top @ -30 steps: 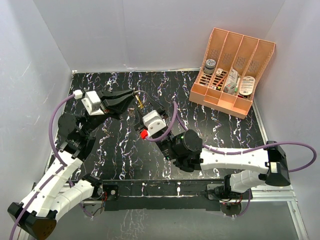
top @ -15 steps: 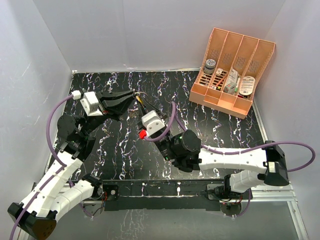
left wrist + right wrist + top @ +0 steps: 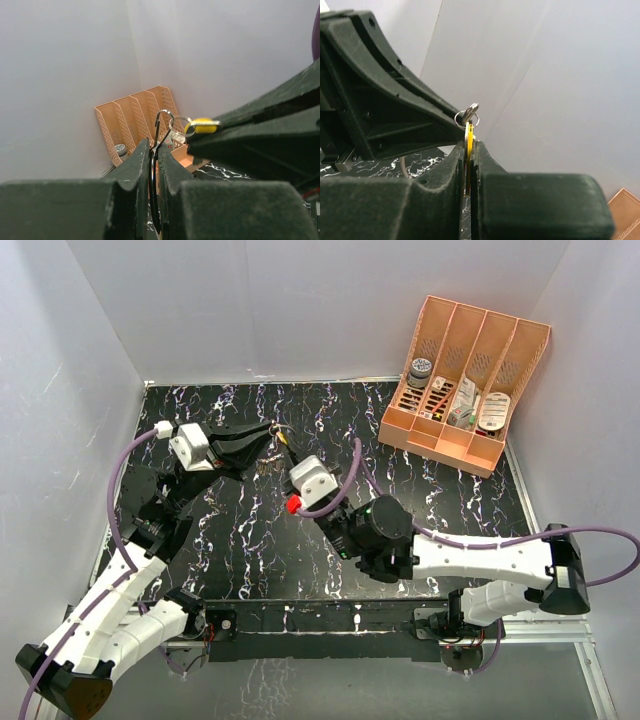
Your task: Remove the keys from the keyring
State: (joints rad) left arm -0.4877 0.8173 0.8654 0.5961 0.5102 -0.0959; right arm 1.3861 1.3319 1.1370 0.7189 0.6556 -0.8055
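Observation:
The small silvery keyring [image 3: 181, 125] hangs in the air between my two grippers; in the top view it [image 3: 276, 428] is over the far part of the table, a little left of the middle. My left gripper [image 3: 154, 147] is shut on a thin dark wire loop [image 3: 152, 190] that links to the keyring. My right gripper [image 3: 468, 146] is shut on the brass-yellow key [image 3: 469, 137], with the keyring [image 3: 467, 118] and a silvery key [image 3: 472, 109] just above its fingertips. In the top view the left gripper [image 3: 264, 435] and the right gripper [image 3: 287, 448] meet tip to tip.
An orange slotted organizer [image 3: 465, 380] stands at the far right with a grey-lidded jar [image 3: 420, 368] and small items in it; it also shows in the left wrist view [image 3: 131, 116]. White walls close in the black marbled table [image 3: 430, 490] on three sides.
Both grippers have shifted a little with the key bunch held between them; the right wrist has moved slightly right. The left hold is unchanged; the right gripper has just closed on the key.

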